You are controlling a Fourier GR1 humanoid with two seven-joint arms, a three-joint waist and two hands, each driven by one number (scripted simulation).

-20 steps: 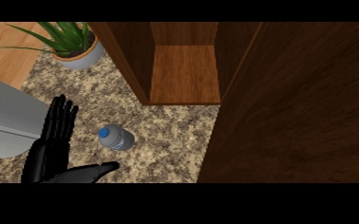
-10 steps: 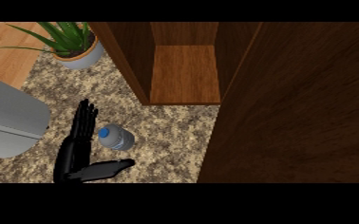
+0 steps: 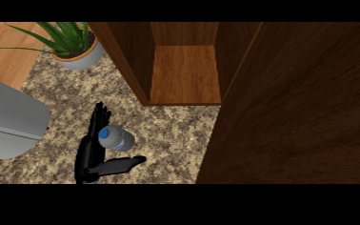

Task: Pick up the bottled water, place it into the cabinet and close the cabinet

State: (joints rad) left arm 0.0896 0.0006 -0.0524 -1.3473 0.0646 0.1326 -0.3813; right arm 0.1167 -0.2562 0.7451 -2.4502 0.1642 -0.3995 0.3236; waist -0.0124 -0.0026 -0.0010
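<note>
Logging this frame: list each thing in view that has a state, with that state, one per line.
bottled water: upright on the counter, blue cap on, not lifted.
left hand: open, fingers straight along the bottle's left side, thumb out below it.
cabinet: open, nothing visible on its shelf.
cabinet door: swung open, at the view's right.
potted plant: upright, beside the cabinet.
right hand: not in view.

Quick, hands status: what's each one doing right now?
Left hand: open, fingers straight alongside the bottled water, thumb out below it, not yet closed round it.
Right hand: not in view.
</note>
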